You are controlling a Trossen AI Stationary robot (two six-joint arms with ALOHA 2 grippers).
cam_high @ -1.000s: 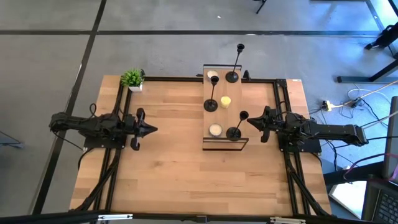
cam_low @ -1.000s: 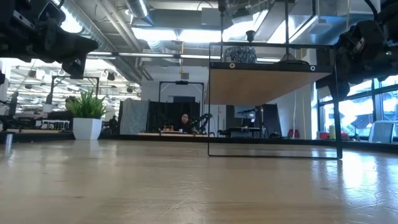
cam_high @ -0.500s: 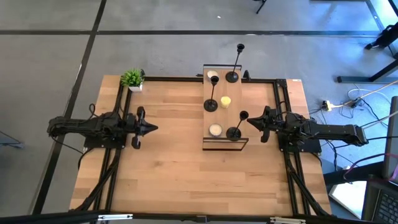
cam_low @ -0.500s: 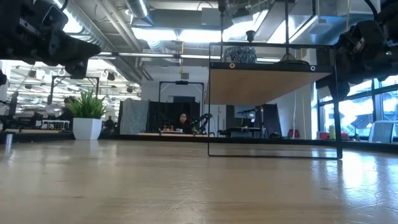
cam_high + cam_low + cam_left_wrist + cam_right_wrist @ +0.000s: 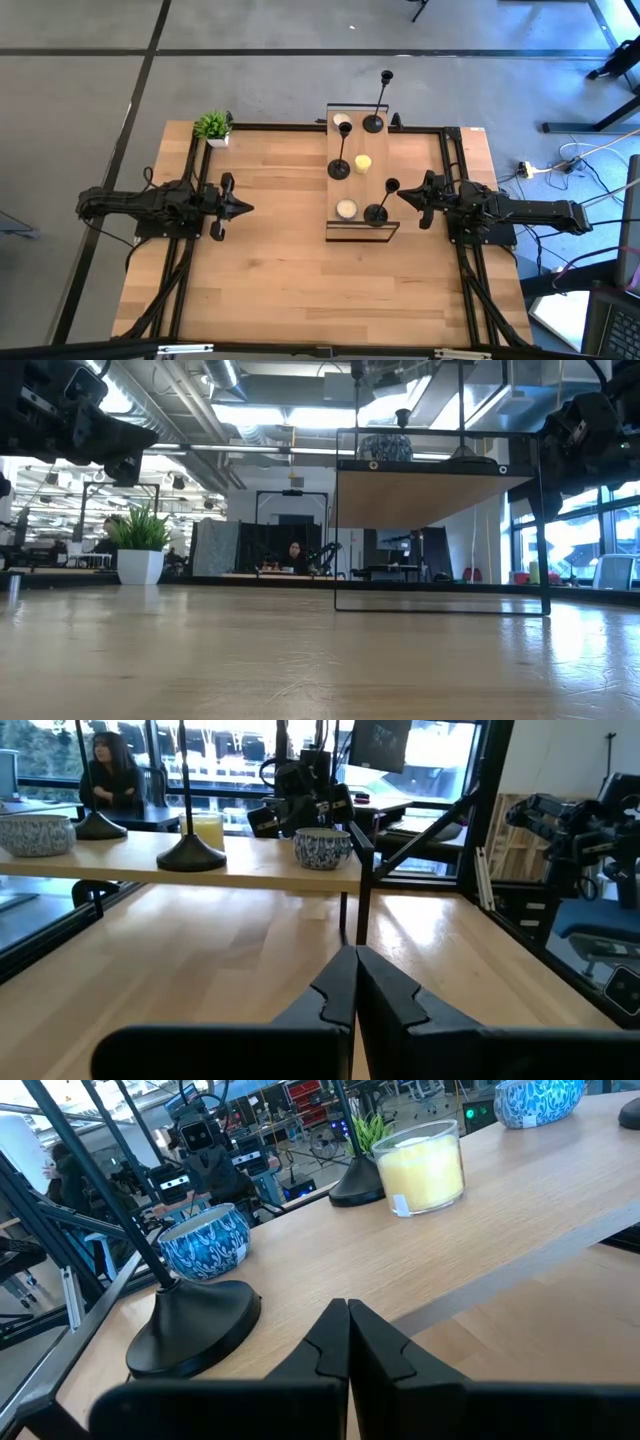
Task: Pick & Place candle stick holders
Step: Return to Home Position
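Three black candle stick holders stand by their round bases on a raised wooden shelf (image 5: 385, 228): a tall one at the far end (image 5: 375, 122), a tall one in the middle (image 5: 339, 170), and a tall one at the near end (image 5: 376, 213). My right gripper (image 5: 402, 194) is shut and empty, just right of the near holder, whose base (image 5: 195, 1325) shows close ahead in the right wrist view. My left gripper (image 5: 245, 208) is shut and empty over the table's left half, pointing at the shelf (image 5: 250, 872).
On the shelf also stand a yellow candle (image 5: 363, 163) and two white candles in patterned bowls (image 5: 346, 209) (image 5: 343, 120). A small green potted plant (image 5: 213, 127) stands at the table's far left corner. Black rails (image 5: 300, 127) frame the table. A person (image 5: 108, 782) sits beyond the table.
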